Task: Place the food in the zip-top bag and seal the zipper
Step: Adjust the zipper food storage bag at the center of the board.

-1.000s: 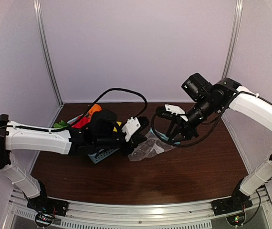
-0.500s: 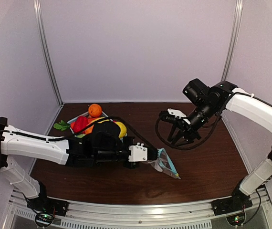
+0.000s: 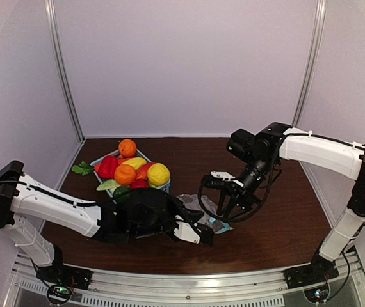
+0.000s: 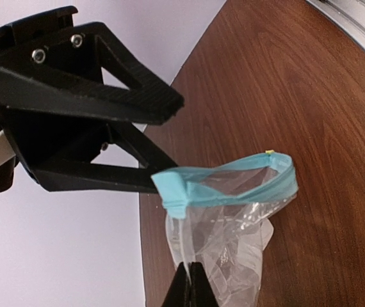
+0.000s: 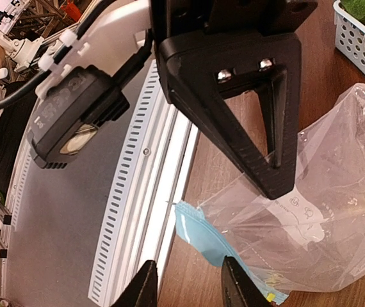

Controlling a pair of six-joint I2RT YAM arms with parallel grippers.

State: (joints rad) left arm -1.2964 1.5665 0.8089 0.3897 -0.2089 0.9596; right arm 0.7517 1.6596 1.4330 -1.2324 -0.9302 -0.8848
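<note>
The food lies in the light-blue basket [image 3: 164,187]: oranges [image 3: 127,148], a red pepper [image 3: 108,166], a yellow lemon [image 3: 159,174]; a green leaf [image 3: 80,169] lies beside it. The zip-top bag [image 3: 198,204] is at table centre. My left gripper [image 3: 202,235] is shut on the bag's clear plastic [image 4: 234,256], seen in the left wrist view [image 4: 192,288]. The zipper [image 4: 227,185] bows open in a loop. My right gripper [image 3: 224,208] is open, its fingertips just beside the zipper's end [image 5: 214,240] in the right wrist view [image 5: 189,288], not touching the bag [image 5: 317,236].
The basket's corner [image 5: 362,32] with green food shows at the right wrist view's top right. The slotted metal rail [image 5: 137,211] of the table's front edge runs close to the bag. My left gripper's black fingers [image 5: 259,96] stand over the bag.
My left arm has drawn back toward the front, uncovering the basket, still holding the bag. My right gripper has come down and left to the bag's zipper.
</note>
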